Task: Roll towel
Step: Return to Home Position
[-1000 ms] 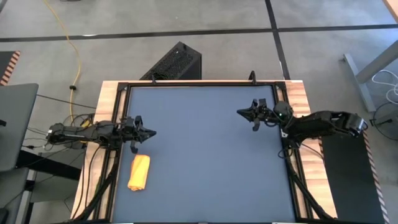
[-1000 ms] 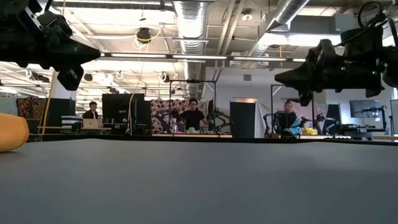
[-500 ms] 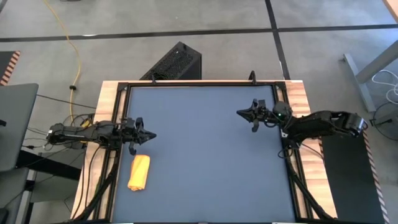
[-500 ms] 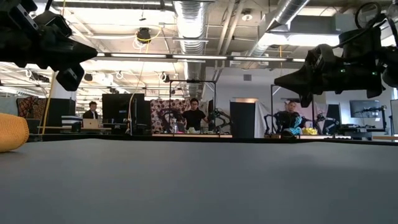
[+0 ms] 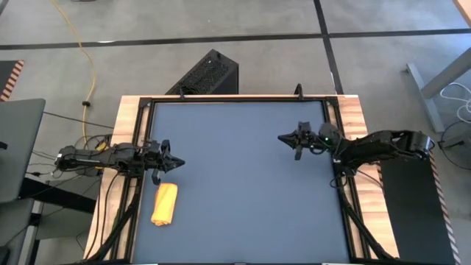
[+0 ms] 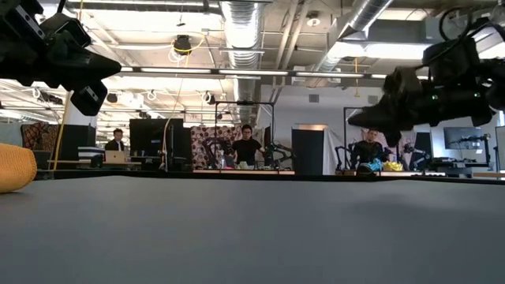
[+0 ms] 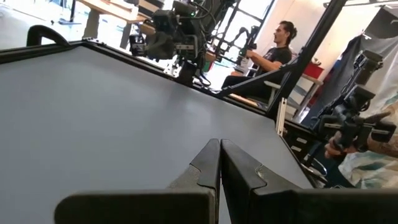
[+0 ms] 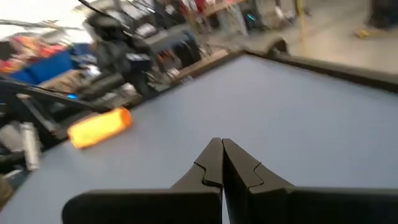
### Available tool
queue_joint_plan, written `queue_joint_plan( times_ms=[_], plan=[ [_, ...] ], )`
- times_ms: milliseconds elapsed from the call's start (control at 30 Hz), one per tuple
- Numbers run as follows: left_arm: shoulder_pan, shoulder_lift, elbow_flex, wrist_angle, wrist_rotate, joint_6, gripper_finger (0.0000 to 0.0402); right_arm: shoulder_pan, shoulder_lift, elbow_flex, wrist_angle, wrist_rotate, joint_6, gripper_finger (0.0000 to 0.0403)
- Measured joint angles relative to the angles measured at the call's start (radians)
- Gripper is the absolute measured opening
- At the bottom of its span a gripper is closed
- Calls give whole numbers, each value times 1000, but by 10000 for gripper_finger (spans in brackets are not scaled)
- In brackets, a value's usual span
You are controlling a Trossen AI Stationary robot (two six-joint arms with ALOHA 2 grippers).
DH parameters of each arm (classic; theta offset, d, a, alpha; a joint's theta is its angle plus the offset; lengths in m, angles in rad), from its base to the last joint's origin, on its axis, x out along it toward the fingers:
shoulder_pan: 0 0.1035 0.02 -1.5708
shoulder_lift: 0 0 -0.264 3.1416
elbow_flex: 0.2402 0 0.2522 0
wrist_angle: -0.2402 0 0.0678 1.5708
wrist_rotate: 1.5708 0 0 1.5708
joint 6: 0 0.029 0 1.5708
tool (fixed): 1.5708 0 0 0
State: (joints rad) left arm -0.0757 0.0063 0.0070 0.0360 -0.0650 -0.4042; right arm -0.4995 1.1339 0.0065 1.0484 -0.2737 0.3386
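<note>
The yellow-orange towel [image 5: 164, 204] lies rolled up on the dark tabletop near the left edge, resting on its side. It shows at the left border of the low view [image 6: 14, 167] and far off in the right wrist view [image 8: 99, 127]. My left gripper [image 5: 179, 160] is shut and empty, raised above the table just beyond the roll's far end; its closed fingers show in the left wrist view [image 7: 220, 149]. My right gripper [image 5: 282, 137] is shut and empty, raised over the table's right part [image 8: 221, 148].
The table has a black frame [image 5: 235, 99] and wooden side strips. A black box [image 5: 206, 73] stands on the floor behind the far edge. People sit at desks in the room beyond [image 6: 246, 147]. A person's hand [image 7: 385, 134] shows off the table.
My right gripper has moved a little toward the table's left edge and slightly nearer, dipping down a bit in the low view. My left gripper has barely moved. The rolled towel has stayed where it was.
</note>
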Motion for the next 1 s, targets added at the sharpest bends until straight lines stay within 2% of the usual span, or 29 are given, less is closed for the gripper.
queue_joint_plan(
  times_ms=[100,267,367,467,600,733,833,1000],
  plan=[
    [0,0,0,0,0,0,0,16,1,8,-83,15,12,20],
    [0,0,0,-2,27,-1,0,57,-38,24,14,13,77,20],
    [-2,0,1,-9,62,-1,0,91,-112,16,-17,21,82,18],
    [-4,1,14,-46,61,-9,0,155,-193,14,-119,89,154,18],
    [-4,0,19,-62,58,8,0,253,-303,15,-279,236,159,17],
    [-4,0,20,-64,58,-8,0,342,-424,15,-413,337,158,17],
    [-4,0,21,-67,57,-9,0,382,-516,15,-532,382,133,17],
    [-4,0,22,-68,57,-10,0,388,-671,15,-808,388,117,21]
  ],
)
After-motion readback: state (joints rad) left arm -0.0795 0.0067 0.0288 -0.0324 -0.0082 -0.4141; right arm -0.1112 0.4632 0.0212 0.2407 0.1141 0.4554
